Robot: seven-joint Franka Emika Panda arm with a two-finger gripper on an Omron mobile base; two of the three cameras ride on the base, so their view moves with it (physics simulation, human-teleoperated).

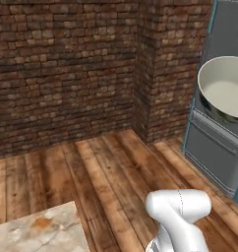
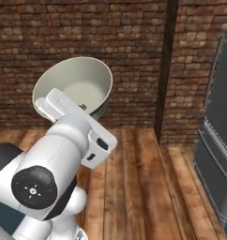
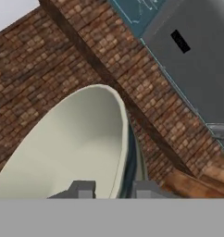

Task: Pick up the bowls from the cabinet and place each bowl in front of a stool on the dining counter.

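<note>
Here the claw (image 3: 113, 189) pinches the cream bowl's (image 3: 67, 148) rim; a counter corner (image 1: 37, 231) shows left.

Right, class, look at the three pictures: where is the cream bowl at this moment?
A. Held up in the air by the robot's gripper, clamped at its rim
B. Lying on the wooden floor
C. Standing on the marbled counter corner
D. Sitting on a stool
A: the bowl hangs tilted above the wooden floor, and in the hand view the gripper has one finger inside the rim and one outside.
</note>
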